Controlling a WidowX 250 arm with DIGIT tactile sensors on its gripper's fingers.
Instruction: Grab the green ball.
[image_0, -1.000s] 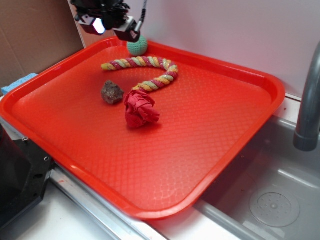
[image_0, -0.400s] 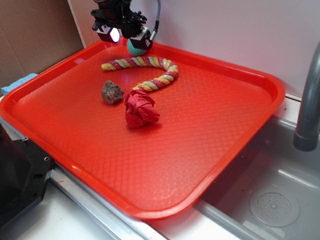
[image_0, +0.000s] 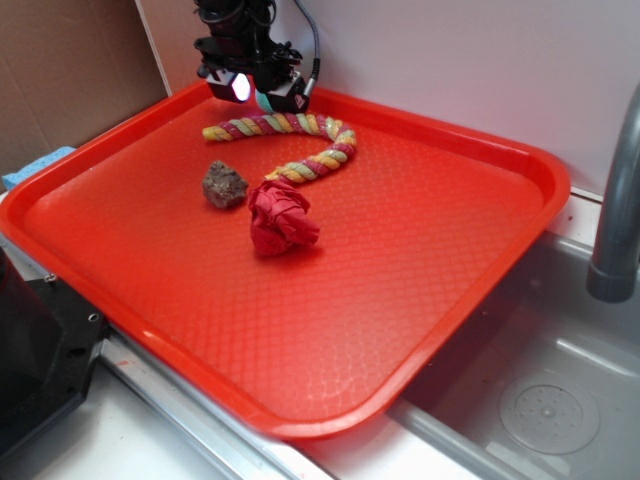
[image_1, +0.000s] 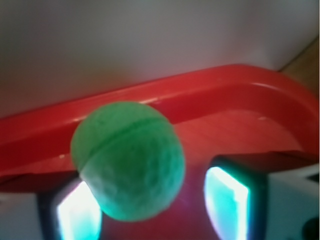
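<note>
The green ball (image_1: 129, 161) lies in the far corner of the red tray (image_0: 540, 170), close against the tray's back rim (image_1: 200, 95). In the exterior view only a sliver of the green ball (image_0: 262, 99) shows between the fingers. My gripper (image_0: 265, 95) is lowered over the ball and stands open. In the wrist view the gripper (image_1: 152, 212) straddles the ball: the left finger (image_1: 75, 215) is against the ball's side, while a gap of red tray separates the ball from the right finger (image_1: 227, 202).
On the tray lie a striped rope toy (image_0: 300, 140), a brown rock (image_0: 224, 185) and a red wad of cloth (image_0: 282, 217). A white wall rises just behind the tray. A grey faucet (image_0: 615, 200) and sink (image_0: 520, 400) are at the right.
The gripper has moved right and down from beside the ball's left, so its fingers now straddle the ball and hide most of it from the exterior camera.
</note>
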